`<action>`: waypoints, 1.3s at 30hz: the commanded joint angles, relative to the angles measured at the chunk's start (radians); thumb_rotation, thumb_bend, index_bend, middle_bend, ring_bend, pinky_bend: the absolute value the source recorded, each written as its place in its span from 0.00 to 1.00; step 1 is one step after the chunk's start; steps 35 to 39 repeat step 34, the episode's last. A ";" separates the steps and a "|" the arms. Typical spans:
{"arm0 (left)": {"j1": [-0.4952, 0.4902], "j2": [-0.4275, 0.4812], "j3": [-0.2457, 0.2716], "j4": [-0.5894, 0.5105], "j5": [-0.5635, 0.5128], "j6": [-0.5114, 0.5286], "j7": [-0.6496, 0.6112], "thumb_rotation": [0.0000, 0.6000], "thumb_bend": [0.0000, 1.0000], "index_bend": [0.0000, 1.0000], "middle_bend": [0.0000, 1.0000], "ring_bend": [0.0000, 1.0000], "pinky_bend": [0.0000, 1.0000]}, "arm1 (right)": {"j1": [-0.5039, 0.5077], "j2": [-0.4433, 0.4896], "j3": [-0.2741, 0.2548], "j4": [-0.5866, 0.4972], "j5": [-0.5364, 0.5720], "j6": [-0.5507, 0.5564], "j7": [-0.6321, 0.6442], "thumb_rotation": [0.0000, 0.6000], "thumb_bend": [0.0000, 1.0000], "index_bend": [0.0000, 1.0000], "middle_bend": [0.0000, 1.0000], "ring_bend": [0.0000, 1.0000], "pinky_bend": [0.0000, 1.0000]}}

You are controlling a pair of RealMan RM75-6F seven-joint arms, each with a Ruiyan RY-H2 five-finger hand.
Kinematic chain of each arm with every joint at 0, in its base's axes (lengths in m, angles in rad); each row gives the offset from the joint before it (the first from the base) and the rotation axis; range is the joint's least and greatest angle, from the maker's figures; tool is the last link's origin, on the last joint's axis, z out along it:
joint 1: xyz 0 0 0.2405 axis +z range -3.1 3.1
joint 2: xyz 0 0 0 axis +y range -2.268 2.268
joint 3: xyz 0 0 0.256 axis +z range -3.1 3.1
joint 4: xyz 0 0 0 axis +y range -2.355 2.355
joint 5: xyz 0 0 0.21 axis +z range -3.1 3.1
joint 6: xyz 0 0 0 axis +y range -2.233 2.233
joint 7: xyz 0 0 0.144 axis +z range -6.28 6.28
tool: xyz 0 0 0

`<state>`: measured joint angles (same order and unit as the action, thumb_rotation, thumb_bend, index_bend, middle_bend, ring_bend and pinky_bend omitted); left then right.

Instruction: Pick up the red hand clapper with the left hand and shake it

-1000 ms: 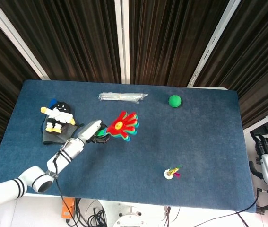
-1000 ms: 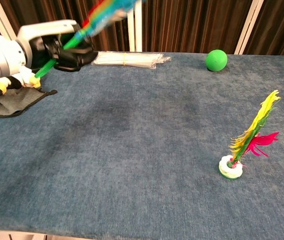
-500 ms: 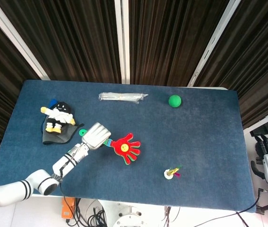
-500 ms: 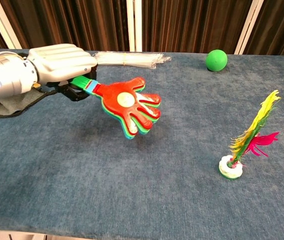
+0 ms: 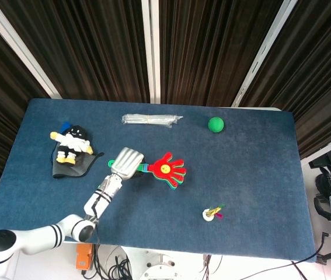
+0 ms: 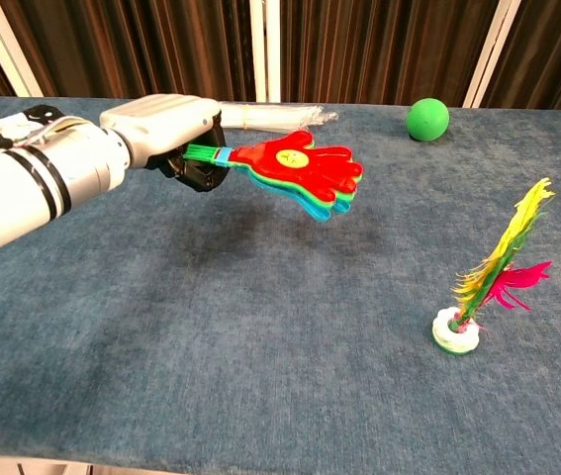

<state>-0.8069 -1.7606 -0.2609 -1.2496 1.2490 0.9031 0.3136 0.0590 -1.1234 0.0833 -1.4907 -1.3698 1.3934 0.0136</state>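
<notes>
No text, label, brand name, number or sign can be read in either view. The red hand clapper [image 6: 305, 168] has a yellow disc at the centre of its palm with a faint raised mark, too small to make out. The plush doll [image 5: 70, 143] shows only plain patches of colour, with no lettering legible.
</notes>
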 commanded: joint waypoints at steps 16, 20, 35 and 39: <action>0.060 0.257 0.033 -0.332 -0.222 0.029 0.138 0.82 0.10 0.00 0.00 0.00 0.00 | 0.001 0.001 -0.001 -0.024 -0.014 0.012 -0.029 1.00 0.33 0.00 0.00 0.00 0.00; 0.127 0.325 0.079 -0.360 -0.088 0.129 0.071 0.81 0.11 0.00 0.00 0.00 0.00 | -0.002 0.006 0.000 -0.033 -0.017 0.021 -0.030 1.00 0.33 0.00 0.00 0.00 0.00; 0.490 0.449 0.348 -0.126 0.309 0.595 -0.233 0.73 0.22 0.00 0.00 0.00 0.00 | -0.006 -0.019 -0.007 -0.036 -0.060 0.060 -0.038 1.00 0.33 0.00 0.00 0.00 0.00; 0.490 0.449 0.348 -0.126 0.309 0.595 -0.233 0.73 0.22 0.00 0.00 0.00 0.00 | -0.006 -0.019 -0.007 -0.036 -0.060 0.060 -0.038 1.00 0.33 0.00 0.00 0.00 0.00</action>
